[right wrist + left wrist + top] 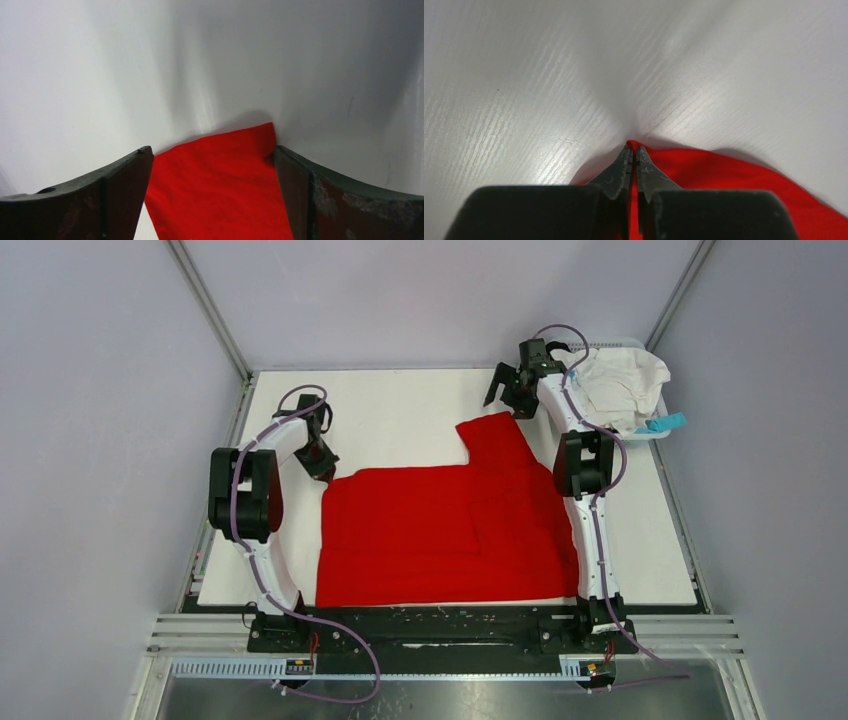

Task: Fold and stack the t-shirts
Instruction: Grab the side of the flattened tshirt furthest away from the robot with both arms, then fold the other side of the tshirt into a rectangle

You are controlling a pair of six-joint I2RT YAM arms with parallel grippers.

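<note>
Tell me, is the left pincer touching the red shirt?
Touching. The left wrist view shows the left pincer pinched shut on a corner of the red shirt, with red cloth between its jaws.

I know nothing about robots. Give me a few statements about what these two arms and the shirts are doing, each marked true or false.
1. The left gripper is pinched shut on an edge of the red t-shirt. True.
2. The right gripper is clamped shut on the shirt. False: its fingers stand wide open, with red cloth showing between them.
3. The basket in the far right corner holds white cloth. True.
4. The red t-shirt is stuffed into the basket. False: it lies spread on the table.
</note>
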